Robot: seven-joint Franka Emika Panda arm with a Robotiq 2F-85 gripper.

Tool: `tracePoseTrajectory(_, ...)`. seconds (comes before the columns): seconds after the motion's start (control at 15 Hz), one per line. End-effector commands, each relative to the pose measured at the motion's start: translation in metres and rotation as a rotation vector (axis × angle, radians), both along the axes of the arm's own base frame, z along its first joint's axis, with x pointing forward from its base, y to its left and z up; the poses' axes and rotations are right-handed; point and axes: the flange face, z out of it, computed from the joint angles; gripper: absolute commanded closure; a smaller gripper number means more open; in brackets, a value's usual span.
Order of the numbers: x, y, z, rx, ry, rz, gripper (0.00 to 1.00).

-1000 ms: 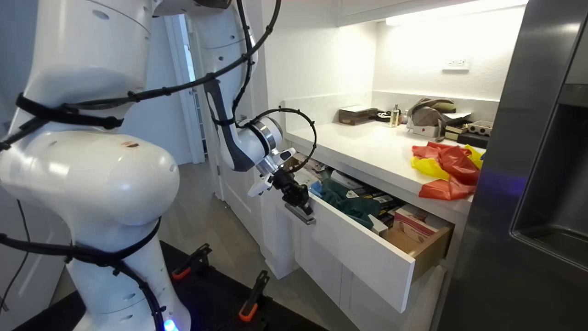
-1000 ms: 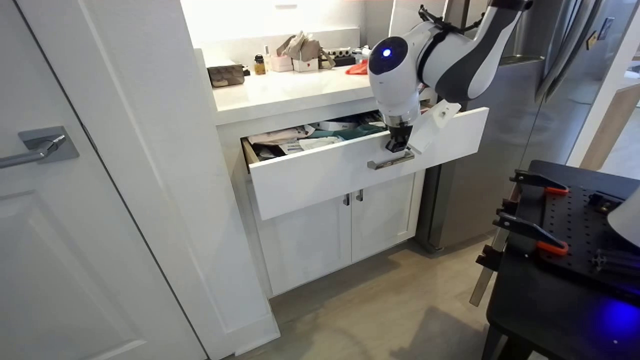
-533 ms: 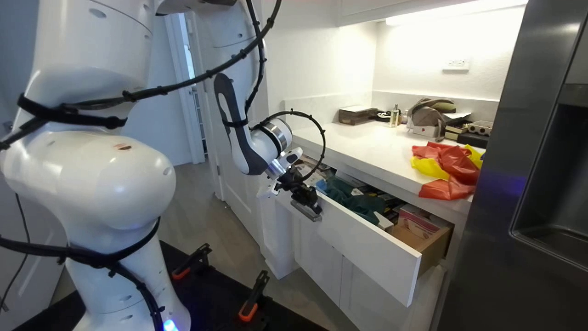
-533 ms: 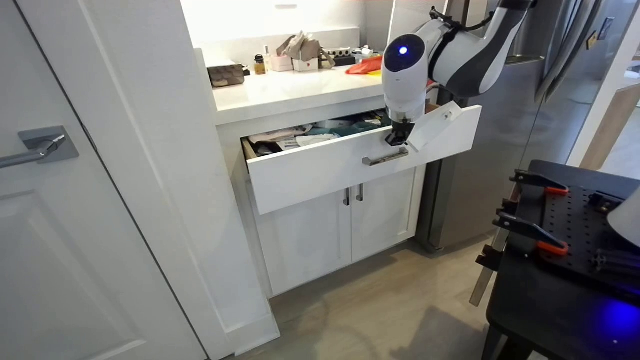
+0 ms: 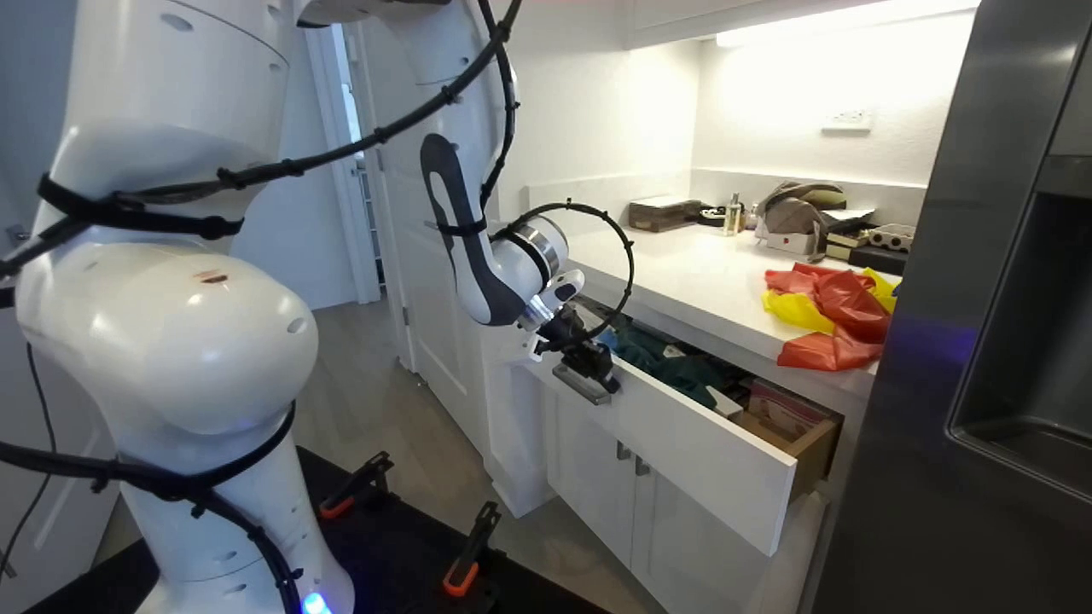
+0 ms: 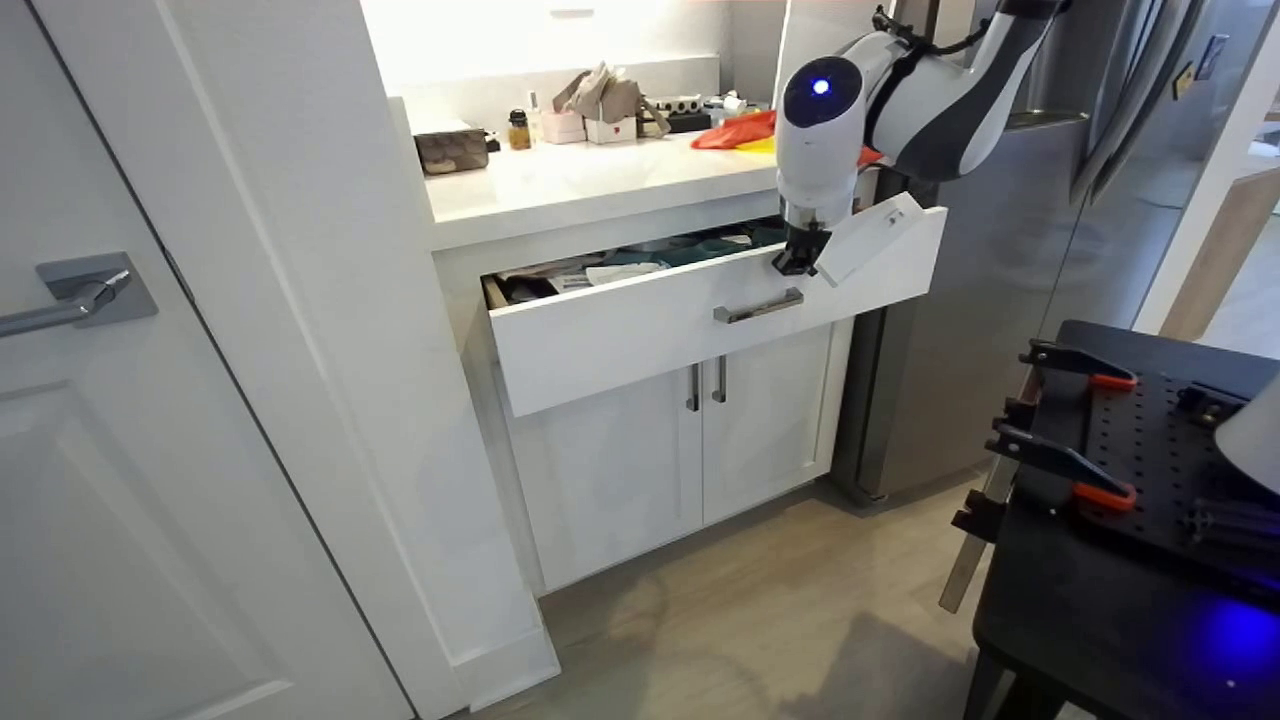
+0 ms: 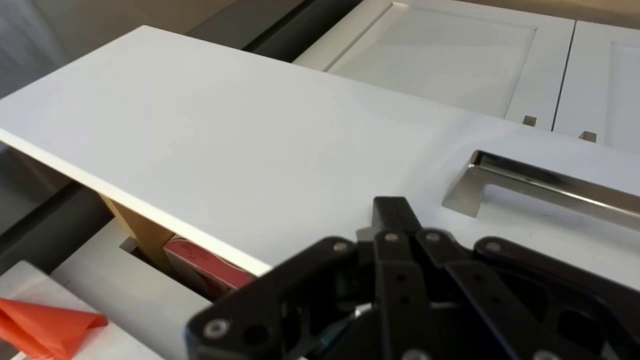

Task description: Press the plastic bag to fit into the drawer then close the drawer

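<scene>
The white drawer (image 5: 682, 443) is partly open; its front also shows in an exterior view (image 6: 620, 350) and in the wrist view (image 7: 250, 125). A crumpled dark green item (image 5: 682, 371), perhaps the bag, lies among the drawer's contents below the front's top edge. It also shows in an exterior view (image 6: 700, 250). My gripper (image 7: 392, 212) is shut with nothing between its fingers. Its tips appear to touch the drawer front just above one end of the metal handle (image 7: 560, 187). The gripper shows in both exterior views (image 5: 611, 384) (image 6: 792, 266).
A red and yellow plastic sheet or bag (image 5: 840, 311) lies on the white counter (image 5: 682, 264) above the drawer. Boxes and small bottles stand at the counter's back. A steel fridge (image 5: 964, 341) stands beside the cabinet. White cabinet doors (image 6: 610, 470) are below the drawer.
The drawer has slid part of the way inward, and its opening is narrower. My gripper has moved with the drawer front, staying against it and shut. The green item has moved in with the drawer.
</scene>
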Motion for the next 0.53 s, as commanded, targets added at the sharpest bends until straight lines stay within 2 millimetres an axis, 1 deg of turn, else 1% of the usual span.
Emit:
tracePoseTrajectory(0.0, 0.011, -0.021, 0.000, 0.017, -0.048, 0.008, 1.00)
tracePoseTrajectory(0.2, 0.016, -0.043, -0.008, 0.030, -0.063, 0.016, 1.00)
tracePoseTrajectory(0.47, 0.019, -0.076, -0.023, 0.042, -0.074, 0.016, 1.00)
